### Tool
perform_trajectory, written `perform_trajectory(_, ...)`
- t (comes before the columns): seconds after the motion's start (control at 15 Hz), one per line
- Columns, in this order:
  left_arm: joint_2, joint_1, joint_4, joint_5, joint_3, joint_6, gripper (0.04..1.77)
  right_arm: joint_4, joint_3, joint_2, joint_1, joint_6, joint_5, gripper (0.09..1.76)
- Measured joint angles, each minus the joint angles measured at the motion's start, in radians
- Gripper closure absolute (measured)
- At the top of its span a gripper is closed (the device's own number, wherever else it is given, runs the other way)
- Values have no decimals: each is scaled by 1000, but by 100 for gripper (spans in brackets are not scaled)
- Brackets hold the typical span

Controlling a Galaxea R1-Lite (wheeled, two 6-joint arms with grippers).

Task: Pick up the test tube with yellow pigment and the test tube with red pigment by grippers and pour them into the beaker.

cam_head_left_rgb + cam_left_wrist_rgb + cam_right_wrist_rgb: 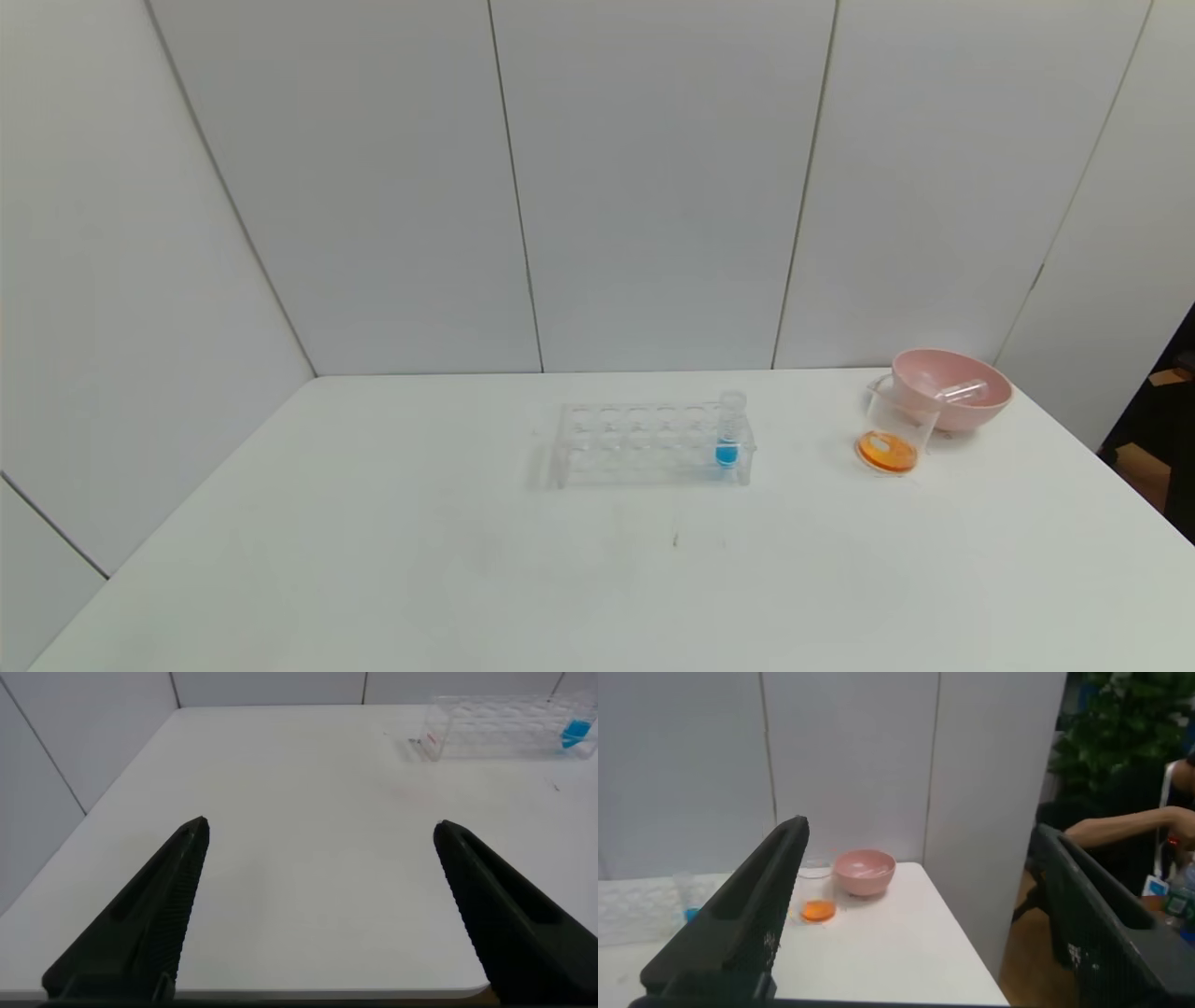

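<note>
now we see the white counter (373, 560) from above: a clear rack (644, 446) stands near the middle, with one tube of blue liquid (728, 439) upright in its right end. well to the right, the beaker (892, 434) holds orange liquid at its bottom and stands just in front of, and touching or nearly touching, a pink bowl (962, 397). a clear, emptied tube (962, 392) lies on its side in that bowl; we cannot tell which pigment it carried. our left end effector (322, 835) hangs over the counter's near left part, its two black fingers (159, 905) spread wide and holding nothing. our right end effector (920, 835) is likewise spread wide and empty, off the counter's near edge, facing the bowl and beaker.
</note>
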Motion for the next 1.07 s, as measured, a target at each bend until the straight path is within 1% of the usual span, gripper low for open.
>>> perform_trajectory(0.13,0,0,0,0,0,0,9,-11,31,-81,-9,44,61,15)
perform_trajectory(0.27,0,0,0,0,0,0,9,-70,57,-130,-11,92,81,14)
perform_trajectory(0.47,0,0,0,0,0,0,9,-132,143,-158,-13,102,99,14)
perform_trajectory(0.67,0,0,0,0,0,0,9,-214,313,-163,-13,100,111,14)
perform_trajectory(0.8,0,0,0,0,0,0,9,-257,454,-164,-13,99,146,14)
perform_trajectory(1.0,0,0,0,0,0,0,9,-274,604,-164,-13,97,181,14)
perform_trajectory(1.07,0,0,0,0,0,0,9,-244,629,-164,-13,99,192,14)
